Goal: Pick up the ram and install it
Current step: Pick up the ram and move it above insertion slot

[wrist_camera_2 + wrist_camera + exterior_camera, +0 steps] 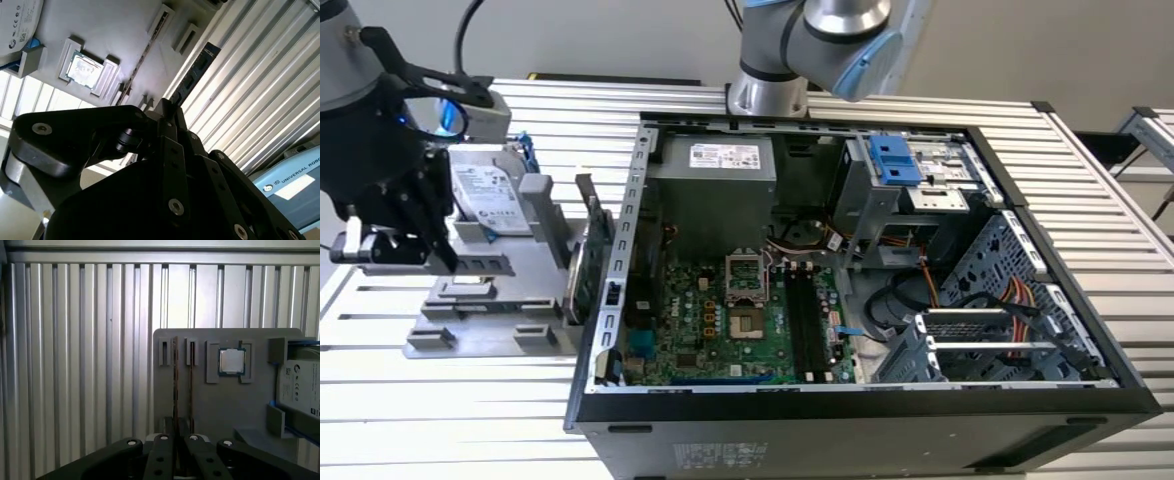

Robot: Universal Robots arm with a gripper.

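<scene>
The arm [834,40], at the top of the exterior view, is silver-grey with rounded joints capped in light blue. Black cables [464,35] lead to the matte black pincer [177,438], its angular link bars studded with silver screws [131,443].

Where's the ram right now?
In the first wrist view the ram is edge-on above the grey holder, between the holder's edge and the silver chip, held in the gripper.

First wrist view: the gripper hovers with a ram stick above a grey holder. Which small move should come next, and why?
Probably a short move up and away from the holder, towards the computer: the gripper already holds one ram stick, which is clear of its slot in the grey holder.
</scene>
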